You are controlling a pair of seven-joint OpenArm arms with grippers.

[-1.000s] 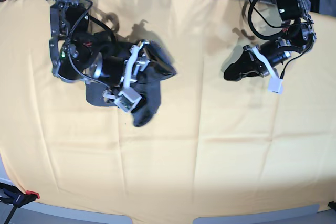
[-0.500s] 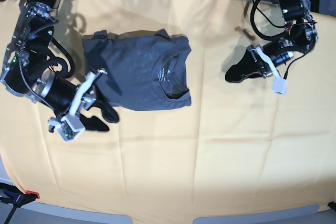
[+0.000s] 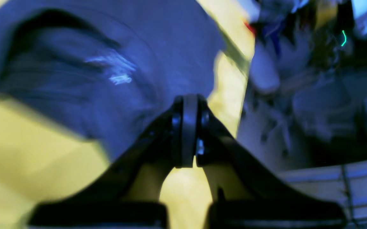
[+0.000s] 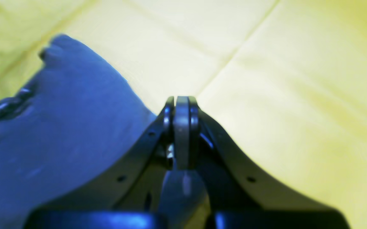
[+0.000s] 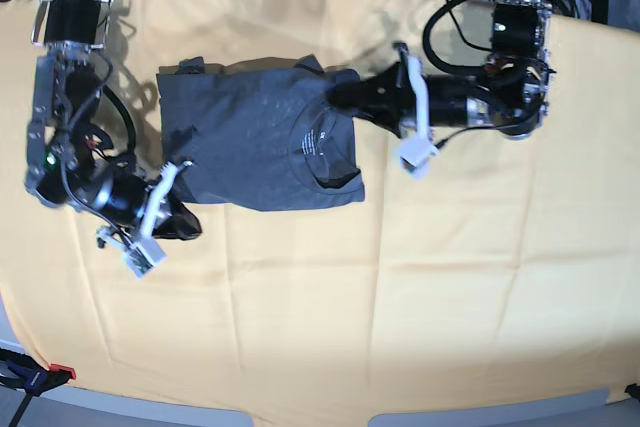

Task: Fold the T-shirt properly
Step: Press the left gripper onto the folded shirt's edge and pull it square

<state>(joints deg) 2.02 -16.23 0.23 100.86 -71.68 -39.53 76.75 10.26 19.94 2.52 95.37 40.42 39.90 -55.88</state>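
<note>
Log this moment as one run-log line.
dark slate-grey cotton T-shirt: folded, flat on yellow cloth | left gripper: shut, at collar edge | right gripper: shut, empty

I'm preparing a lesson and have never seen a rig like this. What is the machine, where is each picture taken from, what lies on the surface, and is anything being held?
This is a robot with two arms, each ending in a two-fingered gripper. One picture looks down from overhead; the other two come from small cameras on the wrists, looking along the fingers.

On the yellow cloth lies a dark grey T-shirt, folded into a rough rectangle with the collar showing.

The left gripper is at the shirt's collar-side edge, and the right gripper is by the opposite lower corner. Both are shut, fingers pressed together in the wrist views, with no fabric visibly pinched. So nothing appears to be held.
</note>
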